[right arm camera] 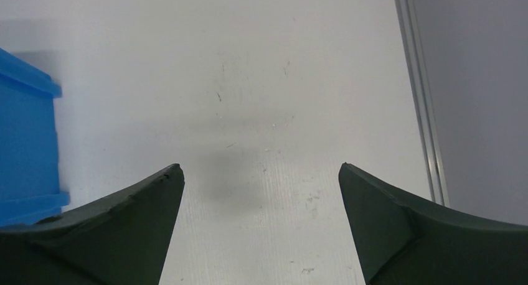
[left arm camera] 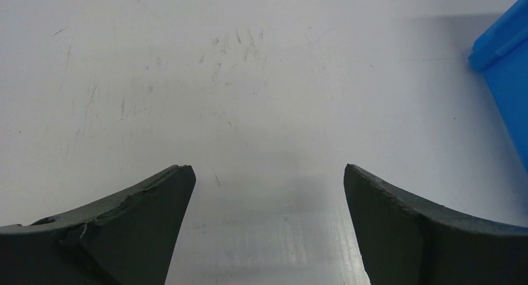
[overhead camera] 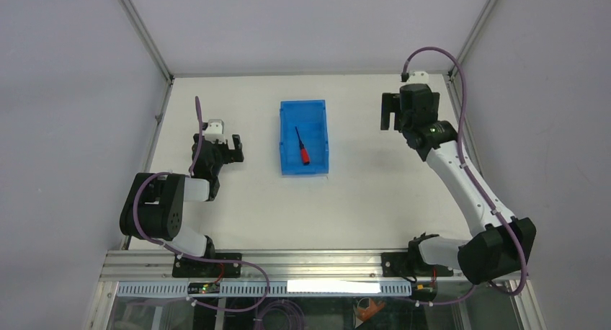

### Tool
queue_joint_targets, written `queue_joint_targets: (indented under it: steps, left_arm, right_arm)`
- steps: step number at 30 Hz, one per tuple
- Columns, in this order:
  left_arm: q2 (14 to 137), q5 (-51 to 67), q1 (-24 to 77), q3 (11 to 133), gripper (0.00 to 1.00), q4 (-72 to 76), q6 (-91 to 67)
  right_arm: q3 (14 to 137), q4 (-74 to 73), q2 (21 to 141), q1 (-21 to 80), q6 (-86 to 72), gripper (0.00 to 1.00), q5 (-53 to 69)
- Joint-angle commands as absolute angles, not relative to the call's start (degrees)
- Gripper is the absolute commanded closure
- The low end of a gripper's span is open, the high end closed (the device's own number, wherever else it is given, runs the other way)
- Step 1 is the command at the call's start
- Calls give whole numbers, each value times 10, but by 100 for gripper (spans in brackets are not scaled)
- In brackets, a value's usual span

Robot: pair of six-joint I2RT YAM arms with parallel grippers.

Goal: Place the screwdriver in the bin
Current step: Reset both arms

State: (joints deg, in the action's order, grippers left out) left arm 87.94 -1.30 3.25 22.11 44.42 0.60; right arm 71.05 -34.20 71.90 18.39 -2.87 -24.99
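Observation:
The blue bin (overhead camera: 317,121) stands on the white table at the middle. The screwdriver (overhead camera: 302,148), red handle and thin black shaft, lies inside it on the floor, handle toward me. My left gripper (overhead camera: 230,148) is open and empty, left of the bin; its wrist view shows bare table between the fingers (left arm camera: 268,173) and a corner of the bin (left arm camera: 507,61) at the right. My right gripper (overhead camera: 389,111) is open and empty, right of the bin; its wrist view (right arm camera: 260,170) shows the bin's edge (right arm camera: 25,142) at the left.
White walls enclose the table on three sides. A metal frame rail (right arm camera: 423,111) runs along the right edge. The aluminium rail (overhead camera: 302,261) carrying both arm bases lies at the near edge.

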Motion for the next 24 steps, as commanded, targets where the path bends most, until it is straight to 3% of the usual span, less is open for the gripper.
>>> queue_joint_targets:
  steps: [1,7,16,24]
  left_arm:
    - [863,-1,25,220,1,460,2]
    - [863,-1,25,220,1,459,1]
    - [863,-1,25,220,1,459,2]
    - [863,-1,25,220,1,460,1]
  right_arm:
    - [620,-207,699,162,-37,1,-204]
    - [563,-127,749,154,-92,1,-143]
    - [573,-114,840,149,-102,1,-74]
    - [580,-121,852,149,-102,1,-97]
